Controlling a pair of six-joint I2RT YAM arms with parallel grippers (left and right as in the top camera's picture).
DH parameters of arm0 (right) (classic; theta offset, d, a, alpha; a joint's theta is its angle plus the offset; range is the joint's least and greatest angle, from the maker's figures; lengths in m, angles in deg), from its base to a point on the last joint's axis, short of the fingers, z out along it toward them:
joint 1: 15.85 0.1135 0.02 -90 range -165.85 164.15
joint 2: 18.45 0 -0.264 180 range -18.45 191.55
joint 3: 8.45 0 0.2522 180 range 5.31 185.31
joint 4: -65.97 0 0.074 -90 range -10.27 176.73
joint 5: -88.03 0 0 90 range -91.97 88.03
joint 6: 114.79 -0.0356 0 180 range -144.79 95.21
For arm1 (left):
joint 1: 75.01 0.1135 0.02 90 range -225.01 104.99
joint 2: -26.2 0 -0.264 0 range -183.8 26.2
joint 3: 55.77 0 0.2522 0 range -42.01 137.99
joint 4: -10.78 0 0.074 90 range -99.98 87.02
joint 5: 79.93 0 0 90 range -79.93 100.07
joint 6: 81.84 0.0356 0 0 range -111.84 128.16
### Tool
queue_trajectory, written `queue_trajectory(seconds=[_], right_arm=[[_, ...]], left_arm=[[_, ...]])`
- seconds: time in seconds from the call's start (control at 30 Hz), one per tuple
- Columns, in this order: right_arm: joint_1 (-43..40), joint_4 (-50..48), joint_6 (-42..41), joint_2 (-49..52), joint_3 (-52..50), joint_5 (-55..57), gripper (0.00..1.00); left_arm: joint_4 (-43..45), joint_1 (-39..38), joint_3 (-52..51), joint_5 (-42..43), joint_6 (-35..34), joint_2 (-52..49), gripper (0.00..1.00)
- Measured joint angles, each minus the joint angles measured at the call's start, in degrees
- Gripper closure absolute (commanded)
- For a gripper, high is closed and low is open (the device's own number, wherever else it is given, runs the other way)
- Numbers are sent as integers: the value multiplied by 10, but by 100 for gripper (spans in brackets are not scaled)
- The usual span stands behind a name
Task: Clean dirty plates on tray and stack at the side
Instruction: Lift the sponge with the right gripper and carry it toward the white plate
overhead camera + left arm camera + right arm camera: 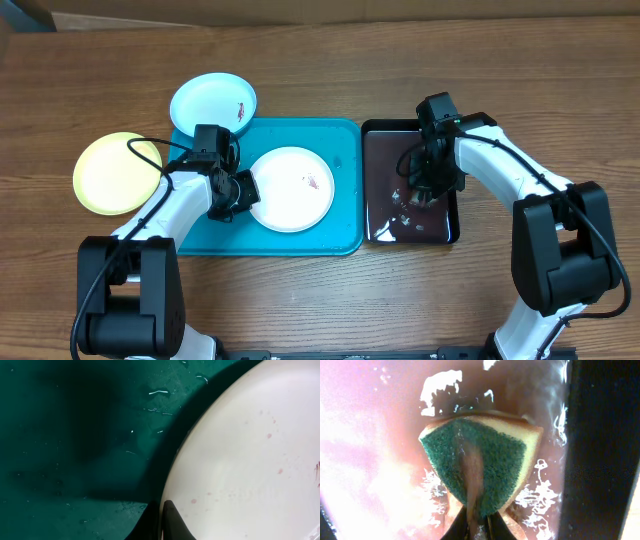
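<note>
Large flat turquoise rectangular plastic tray (345,215) at table centre; smaller glossy black tray (380,140), wet, just beside its 3 o'clock edge; white round plastic plate (290,190), red-stained, lies on the turquoise tray; yellow-green-rimmed plate (110,175) on the table at 9 o'clock; light-blue-rimmed plate (205,100), stained, at the 11 o'clock corner; left gripper (159,515) pinched on the white plate's 9 o'clock rim; right gripper (479,527), over the black tray, clamps a green-and-yellow sponge (480,467).
</note>
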Motion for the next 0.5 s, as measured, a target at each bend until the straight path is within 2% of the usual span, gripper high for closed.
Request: queue_trajectory(seconds=[0.13,0.23,0.37,0.5], right_arm=[[0,8,13,0,2,0,96],[0,64,19,0,24,0,96],[1,124,31,0,96,0,96],[14,127,36,-11,138,5,96]], left_arm=[[0,0,0,0,0,0,94],[0,0,0,0,0,0,94],[0,0,0,0,0,0,94],[0,0,0,-2,0,0,94]])
